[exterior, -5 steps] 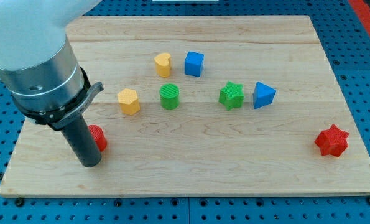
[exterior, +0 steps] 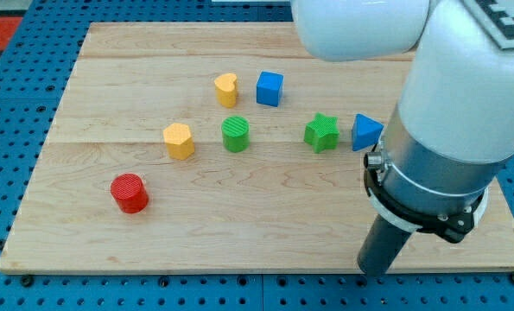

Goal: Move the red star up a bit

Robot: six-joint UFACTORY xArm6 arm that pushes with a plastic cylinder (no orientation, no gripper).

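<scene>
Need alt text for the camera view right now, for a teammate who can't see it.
My tip touches down near the board's bottom right edge; the arm hides the red star. Elsewhere sit a red cylinder, green star and blue triangle.

Wooden board: red cylinder, yellow hexagon, green cylinder, yellow heart, blue cube, green star, blue triangle.

Pale wood board, smooth with visible grain and plank seams. The red cylinder and green cylinder look like ridged matt plastic. Rod matt dark, my tip included; arm housing glossy white.
</scene>
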